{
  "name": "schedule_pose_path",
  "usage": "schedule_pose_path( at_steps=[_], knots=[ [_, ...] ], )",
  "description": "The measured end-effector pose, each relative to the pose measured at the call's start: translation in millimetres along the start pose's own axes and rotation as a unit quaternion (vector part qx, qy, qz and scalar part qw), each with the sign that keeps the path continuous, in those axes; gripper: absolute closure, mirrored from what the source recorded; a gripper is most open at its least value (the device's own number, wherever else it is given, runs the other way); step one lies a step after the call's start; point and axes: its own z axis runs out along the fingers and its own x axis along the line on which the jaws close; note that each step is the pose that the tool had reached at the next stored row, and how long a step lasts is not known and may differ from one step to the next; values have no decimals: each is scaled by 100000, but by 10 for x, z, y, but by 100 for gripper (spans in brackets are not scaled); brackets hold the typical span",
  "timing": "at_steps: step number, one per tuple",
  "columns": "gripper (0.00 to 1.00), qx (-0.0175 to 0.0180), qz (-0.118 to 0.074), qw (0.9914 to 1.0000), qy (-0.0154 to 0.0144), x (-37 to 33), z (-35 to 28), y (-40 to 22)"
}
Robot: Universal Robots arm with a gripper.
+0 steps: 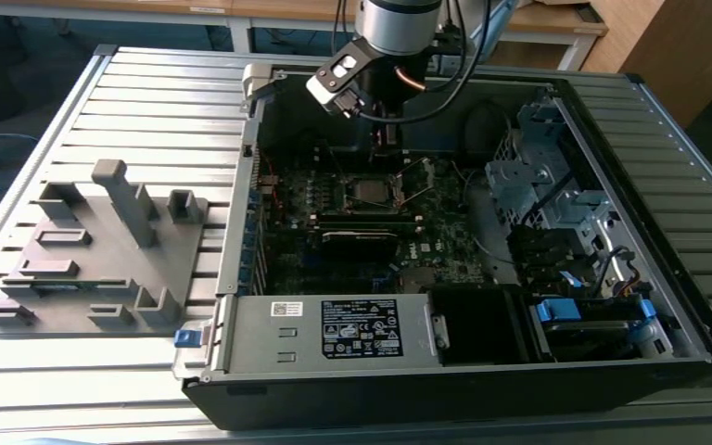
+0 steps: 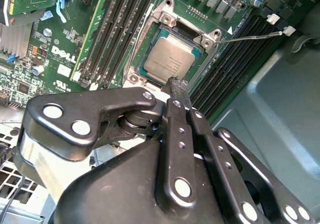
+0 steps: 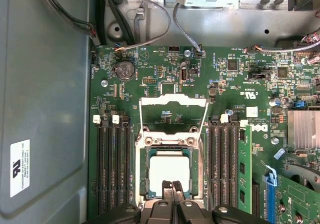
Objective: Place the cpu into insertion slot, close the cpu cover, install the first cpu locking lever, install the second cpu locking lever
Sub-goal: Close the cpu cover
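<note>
My fingers are pressed together with nothing between them, and in both wrist views my gripper (image 2: 177,83) (image 3: 172,185) hangs tip-down just over the near edge of the cpu (image 3: 170,168). The cpu lies flat in the insertion slot (image 3: 141,174), dull silver top up, its edges square with the socket's rim; I cannot tell whether my tips touch its surface or hover just above it. The cpu cover (image 3: 173,100) is not closed: in the first wrist view the thin silver frame stands swung up from its hinged edge on the far side of the socket, and green board shows through its window. In the second wrist view a thin metal locking lever (image 2: 250,36) sticks out sideways from the socket's corner, raised over the memory slots (image 2: 230,68) beside it. Long black memory slots flank the socket on both sides, and a green memory stick (image 3: 242,164) sits upright in one of them. In the exterior view I reach down into the open computer case (image 1: 331,380), which lies on a slatted metal table (image 1: 146,93), with a grey fixture (image 1: 96,250) well apart at the exterior view's left.
</note>
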Motion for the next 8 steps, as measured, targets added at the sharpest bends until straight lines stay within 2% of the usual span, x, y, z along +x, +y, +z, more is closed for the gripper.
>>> schedule_pose_path(
  at_steps=[8],
  knots=[
    [90,4,0,100000,-5,0,0,20]
  ],
)
